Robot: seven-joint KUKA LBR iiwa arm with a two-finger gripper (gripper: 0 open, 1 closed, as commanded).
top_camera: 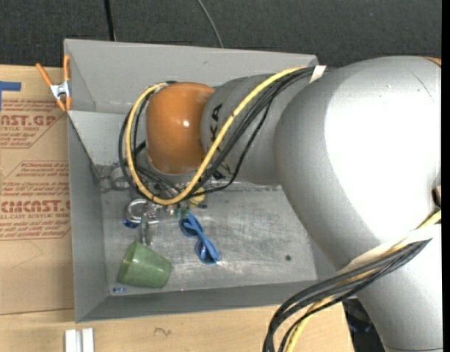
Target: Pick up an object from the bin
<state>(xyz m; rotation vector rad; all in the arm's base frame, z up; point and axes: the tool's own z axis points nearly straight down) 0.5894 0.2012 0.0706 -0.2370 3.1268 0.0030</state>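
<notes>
The end effector (pixel 145 222), its grip unreadable, hung at twelve o'clock of the green cup (pixel 144 268) in the bin (pixel 89 218); centring before descending looked wisest.

beyond the jaws, along the far edge of the scene, lies a flat black backdrop (pixel 298 13); whether it is wall or floor cannot be told. up and left of the jaws a thin black rod (pixel 105 6) crosses it, with a thin grey cable (pixel 205 12) arcing alongside.
</notes>
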